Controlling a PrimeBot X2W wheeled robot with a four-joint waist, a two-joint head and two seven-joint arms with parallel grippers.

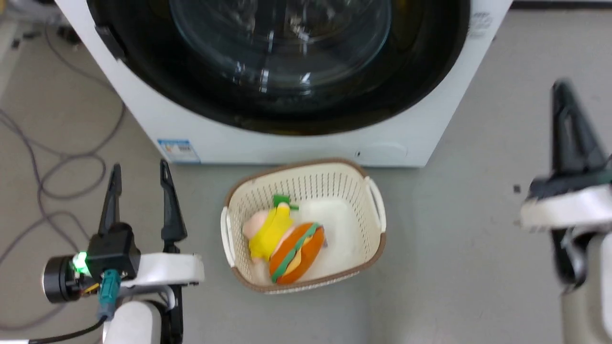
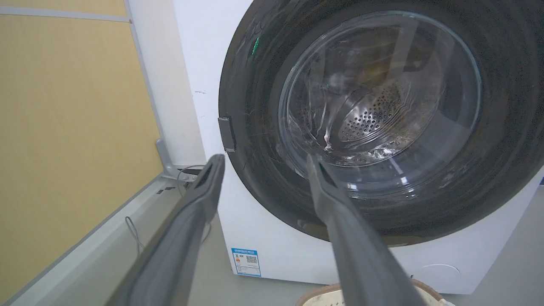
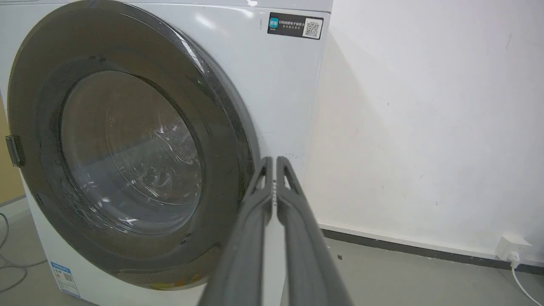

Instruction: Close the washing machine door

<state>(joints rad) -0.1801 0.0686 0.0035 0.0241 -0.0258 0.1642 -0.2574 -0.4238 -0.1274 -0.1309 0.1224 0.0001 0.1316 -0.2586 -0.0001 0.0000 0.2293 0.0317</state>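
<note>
1. Washing machine (image 1: 296, 143): white front-loader on the floor, far of both claws. Its top is cut off in the head view.
2. Washing machine door (image 1: 287, 62): round, with a black rim and a clear glass bowl. It lies against the machine front, with its face upright and turned toward the robot. The steel drum shows through the glass in the left wrist view.
3. Grey tab (image 2: 227, 134): sits on the door's left edge. Hard to make out whether it is a handle or a latch.
4. Left claw (image 1: 140, 166): released, fingers spread, holding nothing. It sits near and left of the machine and points far, toward the door's lower left rim, below the tab.
5. Right claw (image 1: 564, 95): clenched, fingers pressed together on nothing, blurred in the head view. It sits right of the machine and is aimed at the door's right edge.
6. Key relation: the door lies far of both claws, so a push would run straight away from the robot. The left claw faces the glass more squarely. Which claw is nearer cannot be told.
7. Unclear: whether the door is latched or only resting shut. Its right edge seems to stand slightly proud in the right wrist view.
8. Basket (image 1: 229, 224): cream, on the floor just near of the machine, between the claws. It holds soft toys (image 1: 287, 243).
</note>
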